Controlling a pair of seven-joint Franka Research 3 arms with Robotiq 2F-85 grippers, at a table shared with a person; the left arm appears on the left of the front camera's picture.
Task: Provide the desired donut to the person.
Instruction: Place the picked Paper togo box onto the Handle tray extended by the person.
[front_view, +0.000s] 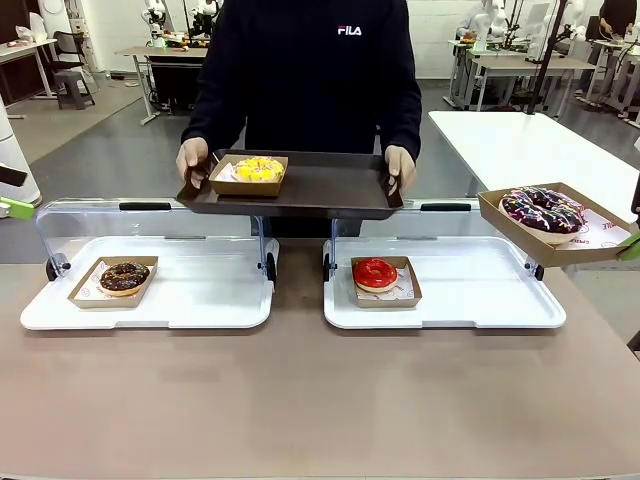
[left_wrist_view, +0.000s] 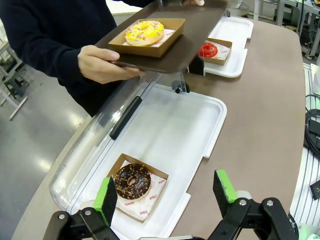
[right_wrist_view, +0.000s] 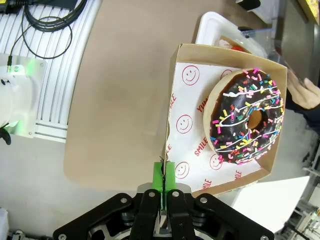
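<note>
Chocolate sprinkle donut (right_wrist_view: 247, 117) – boxed, held aloft, tilted

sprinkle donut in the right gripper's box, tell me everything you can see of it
The sprinkle donut is a ring with dark chocolate glaze, thin white drizzle lines and multicoloured sprinkles, its pale dough showing at the edge. It lies flat in an open brown cardboard tray lined with white paper printed with red smileys. The right gripper is shut on the tray's rim, holding it in the air at the table's right side.

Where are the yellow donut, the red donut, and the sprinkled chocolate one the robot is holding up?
yellow donut (front_view: 259, 168), front view, its icing top.
red donut (front_view: 375, 273), front view, its glazed ring.
sprinkled chocolate donut (right_wrist_view: 246, 116), right wrist view, its iced top beside the hole.
</note>
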